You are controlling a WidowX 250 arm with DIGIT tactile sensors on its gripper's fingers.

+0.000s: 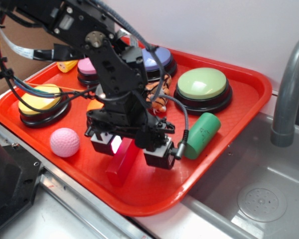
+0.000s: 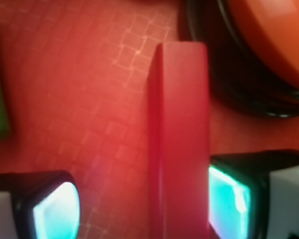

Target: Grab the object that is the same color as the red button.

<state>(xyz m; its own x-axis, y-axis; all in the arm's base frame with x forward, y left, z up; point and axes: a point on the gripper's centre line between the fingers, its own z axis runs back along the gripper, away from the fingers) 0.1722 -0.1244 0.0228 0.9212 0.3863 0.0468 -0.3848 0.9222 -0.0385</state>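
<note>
Red moulded plastic forms the big tray (image 1: 249, 82) under everything. We see the round dome button with the orange-red top and black base (image 2: 269, 45) beyond our right finger in the wrist view; the exterior view hides it behind the arm. The long glossy red rectangular block (image 2: 182, 144) lies flat on the tray between our fingers (image 2: 55, 211), touching the right one, with a clear gap to the left. The black gripper (image 1: 131, 147) is spread, holding nothing yet. We judge the block stiff, light and slick, so we would pinch its long flat sides near mid-length. Both views show the green cylinder (image 1: 202, 135) beyond one finger, and only the exterior view shows the pink ball (image 1: 65, 142) beyond the other.
</note>
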